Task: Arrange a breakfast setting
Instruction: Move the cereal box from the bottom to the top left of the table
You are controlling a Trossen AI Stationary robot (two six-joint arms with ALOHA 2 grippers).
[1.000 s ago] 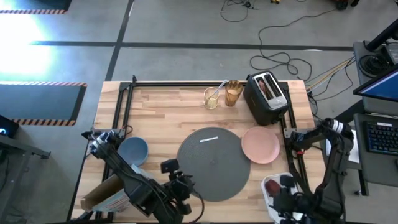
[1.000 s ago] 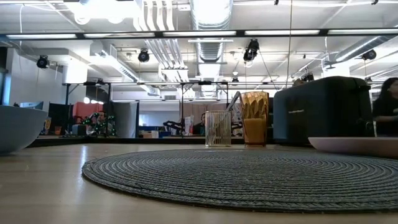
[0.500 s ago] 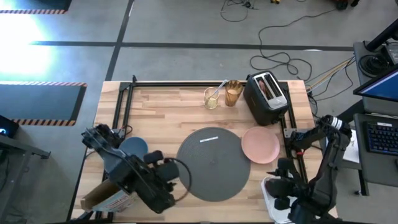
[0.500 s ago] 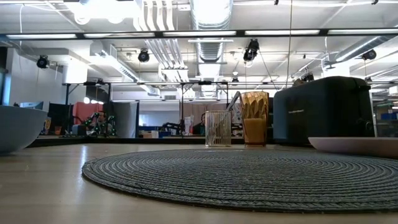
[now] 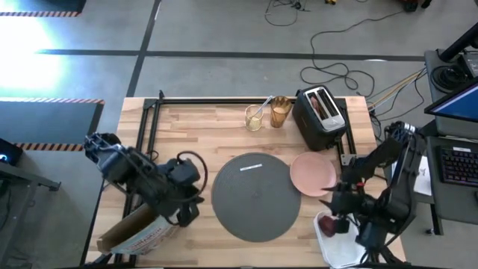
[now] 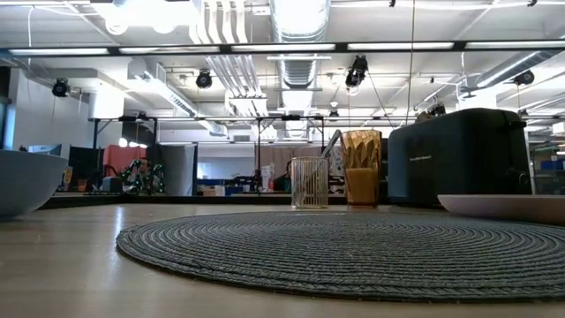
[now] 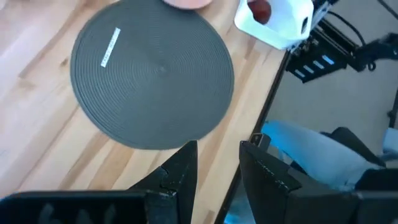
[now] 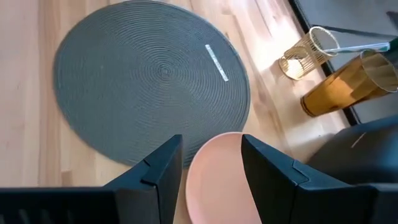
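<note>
Both arms have swung up from the desk's (image 5: 194, 134) near edge. The mat (image 5: 251, 196) lies mid-desk, unmoved. Left pincer (image 7: 216, 163) and right pincer (image 8: 211, 163), each slightly parted and empty, hover over the bowl and the pink plate's (image 8: 217, 180) near rim.

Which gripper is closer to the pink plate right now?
Right. The right gripper hangs just off the pink plate's near edge, fingers open. The left gripper is across the mat, at the table's left side.
</note>
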